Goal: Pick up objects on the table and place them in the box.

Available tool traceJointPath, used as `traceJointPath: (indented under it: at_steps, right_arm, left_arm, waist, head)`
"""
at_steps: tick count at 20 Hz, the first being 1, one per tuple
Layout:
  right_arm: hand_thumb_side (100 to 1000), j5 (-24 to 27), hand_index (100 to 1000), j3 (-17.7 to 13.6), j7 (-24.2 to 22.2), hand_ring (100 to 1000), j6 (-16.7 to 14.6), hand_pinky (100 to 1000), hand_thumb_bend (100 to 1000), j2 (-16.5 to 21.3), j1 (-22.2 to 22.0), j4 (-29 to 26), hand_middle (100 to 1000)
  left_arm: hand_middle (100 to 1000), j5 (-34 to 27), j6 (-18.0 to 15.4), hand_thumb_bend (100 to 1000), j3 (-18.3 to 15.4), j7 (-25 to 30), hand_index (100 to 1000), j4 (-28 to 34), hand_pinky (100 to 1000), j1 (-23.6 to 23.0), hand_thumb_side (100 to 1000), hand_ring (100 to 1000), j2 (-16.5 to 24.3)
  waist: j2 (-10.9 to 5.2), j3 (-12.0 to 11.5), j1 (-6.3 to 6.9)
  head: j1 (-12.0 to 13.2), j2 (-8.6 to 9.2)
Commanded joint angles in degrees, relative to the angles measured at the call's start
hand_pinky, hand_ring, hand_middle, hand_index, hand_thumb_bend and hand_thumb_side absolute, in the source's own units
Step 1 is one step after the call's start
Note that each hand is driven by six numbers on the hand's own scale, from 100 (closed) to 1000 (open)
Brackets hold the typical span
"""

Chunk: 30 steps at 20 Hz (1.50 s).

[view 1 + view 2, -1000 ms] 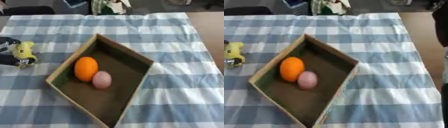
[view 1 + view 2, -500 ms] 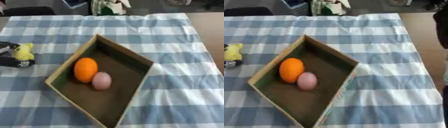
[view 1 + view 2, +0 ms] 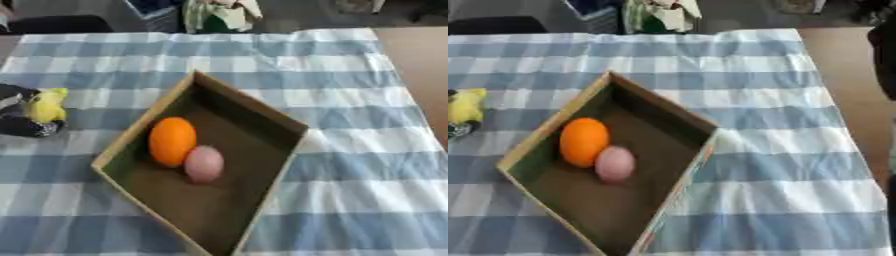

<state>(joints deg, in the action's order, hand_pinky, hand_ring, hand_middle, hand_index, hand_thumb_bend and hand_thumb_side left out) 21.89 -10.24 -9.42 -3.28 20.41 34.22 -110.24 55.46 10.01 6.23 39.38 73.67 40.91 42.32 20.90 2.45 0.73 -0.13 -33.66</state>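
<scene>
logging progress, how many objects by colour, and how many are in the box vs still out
orange: 1, the orange ball, in the box
pink: 1, the pink ball, in the box
yellow: 1, the yellow toy, outside, at the left hand
total: 3, with 2 in the box and 1 out

— Which hand of the robot can be seen?

— The left hand (image 3: 24, 117); it comes in at the left edge of the left eye view, low over the table, and it is dark in colour; in the right eye view only a small dark and silver part of it shows at the left edge.

— And its fingers?

— They are curled round a small yellow object (image 3: 45, 105); the fingers lie under and behind it, and the yellow top stands out above them.

— The right hand?

— It does not show; only a dark shape stands at the right edge of the right eye view, and I cannot tell what it is.
</scene>
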Motion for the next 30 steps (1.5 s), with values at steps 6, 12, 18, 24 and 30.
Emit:
traceJointPath:
  at_steps: [6,12,18,24,30]
  right_arm:
    - [650,-0.3,762,-0.6,0.6,635,0.5,819,100,1.2,0.3,-0.6,497]
    - [653,-0.5,761,-0.7,0.7,635,0.6,819,100,1.2,0.3,-0.5,496]
    - [656,-0.6,760,-0.7,0.8,634,0.7,820,100,1.2,0.1,-0.5,495]
    - [659,-0.8,760,-0.7,0.7,635,1.1,821,100,1.2,-0.1,-0.5,494]
    - [665,-1.0,760,-0.7,0.8,635,1.2,823,100,1.2,-0.1,-0.5,493]
  left_arm:
    - [779,1.9,1.0,100,0.4,-1.2,890,-0.7,633,0.7,423,861,0.8]
    - [686,2.7,2.5,100,0.3,-3.6,804,-0.7,533,0.9,250,775,0.5]
    - [572,3.3,4.7,100,0.2,-8.9,689,0.8,435,0.9,244,672,0.5]
    - [521,3.2,6.3,100,0.5,-13.5,626,3.0,382,0.9,244,616,0.7]
    - [489,2.9,6.4,100,0.7,-15.1,577,5.4,353,1.2,252,589,0.7]
  waist:
    - [-0.96,0.0,0.04]
    - [-0.84,0.0,0.04]
    - [-0.89,-0.1,0.11]
    - [-0.94,-0.2,0.15]
    - [-0.95,-0.1,0.15]
  head:
    - [0.1,0.63]
    - [0.1,0.53]
    - [0.1,0.35]
    - [-0.1,0.20]
    - [-0.2,0.22]
